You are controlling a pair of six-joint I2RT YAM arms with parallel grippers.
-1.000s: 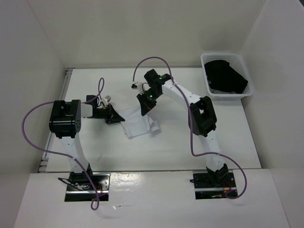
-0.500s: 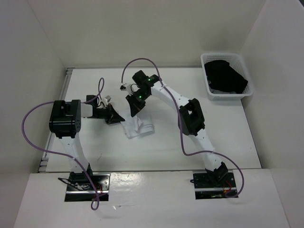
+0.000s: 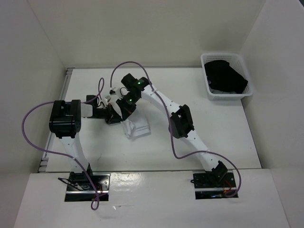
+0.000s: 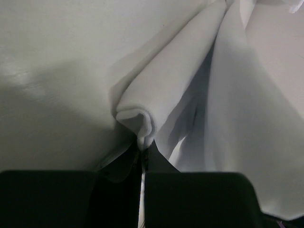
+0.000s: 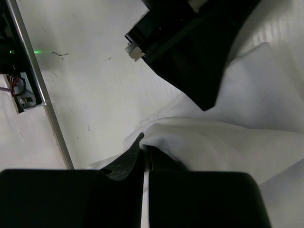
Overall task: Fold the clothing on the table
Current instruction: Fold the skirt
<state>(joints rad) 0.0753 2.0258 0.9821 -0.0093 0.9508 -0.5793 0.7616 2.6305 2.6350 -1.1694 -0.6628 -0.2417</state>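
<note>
The white clothing (image 3: 135, 128) lies partly folded over left of the middle of the table (image 3: 213, 128). My left gripper (image 3: 115, 116) is shut on its left edge; the left wrist view shows a rolled fold of clothing (image 4: 156, 104) pinched at my left gripper (image 4: 142, 149). My right gripper (image 3: 125, 110) reaches over from the right and hangs right beside the left one. In the right wrist view my right gripper (image 5: 144, 149) is shut on a white fold of clothing (image 5: 209, 142), and the left gripper's black body (image 5: 199, 42) is close ahead.
A white lattice basket (image 3: 227, 78) holding a black garment (image 3: 226, 76) stands at the back right corner. A metal rail (image 3: 56, 123) runs along the table's left edge, and the rail in the right wrist view runs along the front edge. White walls enclose the table.
My right arm has swung left, carrying its edge of the clothing over towards the left gripper. The spread cloth has been partly folded over to the left. The left arm has stayed in place.
</note>
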